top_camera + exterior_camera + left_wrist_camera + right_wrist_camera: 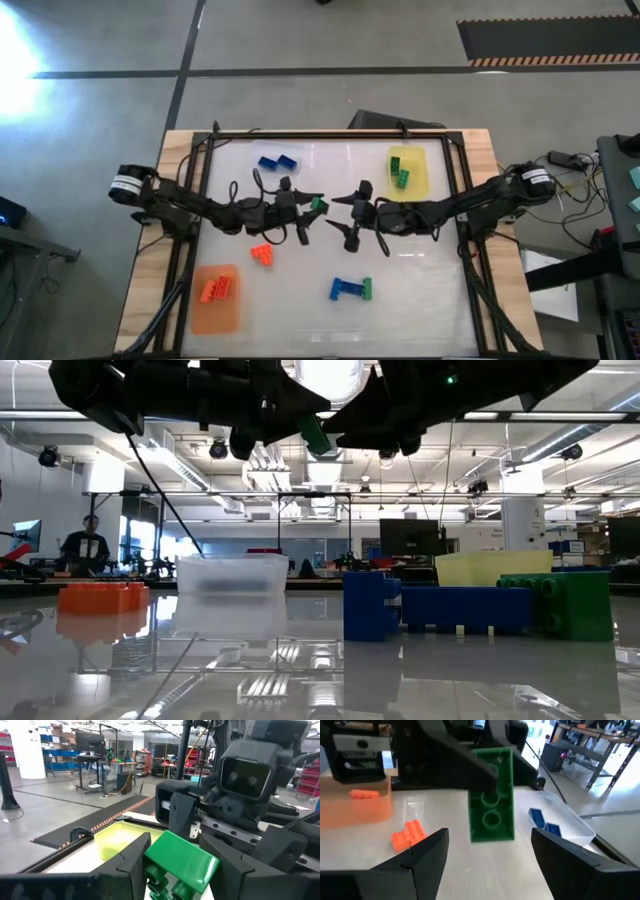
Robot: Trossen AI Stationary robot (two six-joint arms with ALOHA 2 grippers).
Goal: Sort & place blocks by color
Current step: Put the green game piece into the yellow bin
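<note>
My left gripper (314,205) hovers over the table's middle, shut on a green block (319,204), which also shows in the left wrist view (181,864). My right gripper (343,218) faces it from the right, open, with its fingers (427,854) standing wide just short of the green block (491,795). Blue blocks (277,162) lie in a clear bin. Green blocks (400,172) lie in the yellow bin (420,175). Orange blocks sit in the orange bin (215,318). Loose orange blocks (263,254) and a blue-and-green cluster (350,289) rest on the table. My left gripper pinches the green block (190,857) between its two fingers (135,855), coming level from the table's left. The block is lifted clear, high above the table (315,432). Its hollow underside (492,817) points toward my right gripper, and one finger crosses its upper part (482,765).
The table (430,320) has raised black rails along its edges. The clear bin sits at the far left, the yellow bin at the far right, the orange bin at the near left corner. Bare white surface lies at the near right. A person shows far off in the room (88,540).
</note>
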